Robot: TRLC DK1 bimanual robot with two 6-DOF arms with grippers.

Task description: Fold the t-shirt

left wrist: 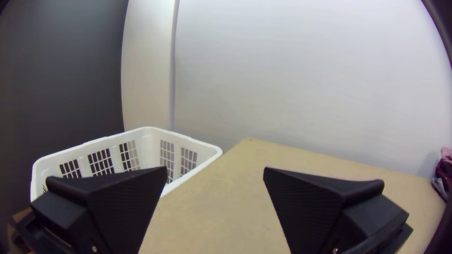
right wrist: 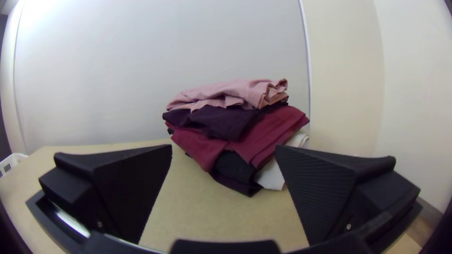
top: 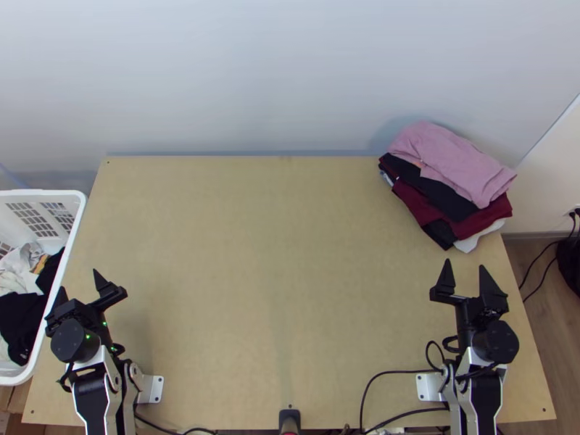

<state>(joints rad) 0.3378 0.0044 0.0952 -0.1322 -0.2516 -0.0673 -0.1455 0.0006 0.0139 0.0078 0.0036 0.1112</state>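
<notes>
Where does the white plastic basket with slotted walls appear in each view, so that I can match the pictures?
Top view: basket at the left edge, beside the light wooden table.
Left wrist view: basket beyond the left tool, along the table's side.
Right wrist view: a bit of basket, past the table's edge.
Shared landmark: stack of pink, dark and burgundy cloths.

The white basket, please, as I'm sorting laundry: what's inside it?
In the white basket lie bunched white cloth and black cloth, with a small yellow patch between them. Whatever lies beneath these top pieces is covered, so I can't tell.
</notes>
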